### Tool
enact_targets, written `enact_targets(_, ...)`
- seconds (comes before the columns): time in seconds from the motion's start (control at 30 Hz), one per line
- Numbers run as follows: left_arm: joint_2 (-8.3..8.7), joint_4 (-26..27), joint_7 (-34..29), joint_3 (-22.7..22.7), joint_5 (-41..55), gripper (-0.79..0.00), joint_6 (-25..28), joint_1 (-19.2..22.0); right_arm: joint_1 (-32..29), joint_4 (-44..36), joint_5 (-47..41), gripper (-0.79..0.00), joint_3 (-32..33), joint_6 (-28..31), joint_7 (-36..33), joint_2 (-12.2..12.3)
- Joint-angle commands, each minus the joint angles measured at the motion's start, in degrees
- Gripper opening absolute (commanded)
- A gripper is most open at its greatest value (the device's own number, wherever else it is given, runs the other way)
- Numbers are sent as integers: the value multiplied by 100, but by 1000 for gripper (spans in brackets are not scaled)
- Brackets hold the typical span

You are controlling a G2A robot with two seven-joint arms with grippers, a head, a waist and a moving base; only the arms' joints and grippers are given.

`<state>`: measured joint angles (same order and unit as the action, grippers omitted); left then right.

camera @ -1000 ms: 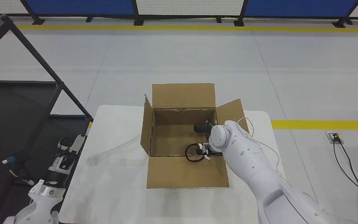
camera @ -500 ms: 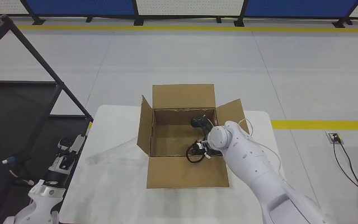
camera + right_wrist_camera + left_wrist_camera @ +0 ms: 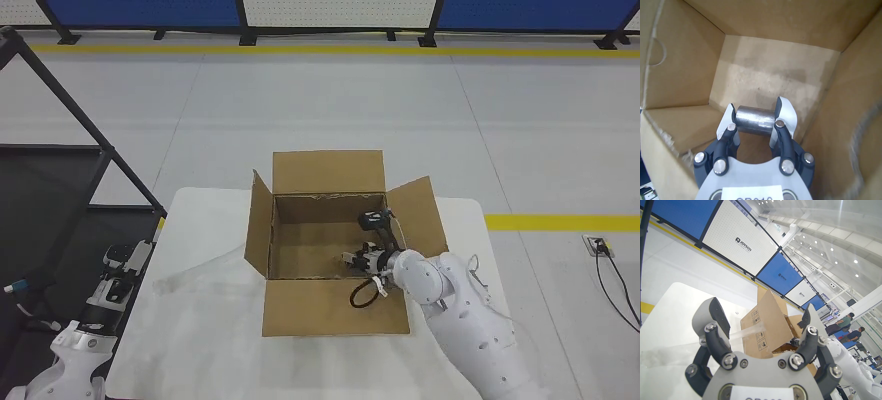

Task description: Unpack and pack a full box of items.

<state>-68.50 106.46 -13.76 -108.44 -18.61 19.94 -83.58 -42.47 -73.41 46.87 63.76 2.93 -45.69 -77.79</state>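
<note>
**Right arm.** The right gripper (image 3: 755, 110) is inside the box (image 3: 335, 310), close to the box's right wall and near wall. It is clamped on a metal cylinder (image 3: 755, 121). One of the fingers (image 3: 784, 111) bears on each flat end, which leaves the round side free and stops the part rolling out of the grip. The cylinder lies level, with its axis across the jaws, over the box floor. It has been lifted clear of that floor (a dark shadow lies beneath).

**Box.** The box stands on the table (image 3: 215, 320) with its flaps folded outward. This leaves the opening free for the arm, which enters over the near right corner.

**Left arm.** The left gripper (image 3: 762, 317) has its jaws spread wide with nothing between them. It is held well apart from the box, off the box's left side, and points toward the box. This is judged to be a parked position that keeps the opening free for the other arm.

**Step in hand.** The task covers both unpacking and packing, and the end-on hold is now used for lifting the cylinder out.

**Caution.** The right flap and right wall stand near the arm. A straight vertical path is advised to avoid catching the cardboard.
</note>
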Motion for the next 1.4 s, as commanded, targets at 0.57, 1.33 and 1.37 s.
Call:
enact_targets(0.57, 0, 0, 0, 0, 0, 0, 0, 0, -1227, -1657, 171, -785, 750, 249, 148, 228)
enact_targets(1.33, 0, 0, 0, 0, 0, 0, 0, 0, -3969, -3317, 211, -785, 2786, 3188, 2760, 634)
enact_targets(1.37, 0, 0, 0, 0, 0, 0, 0, 0, -4108, -3289, 222, -785, 2971, 3353, 2844, 660)
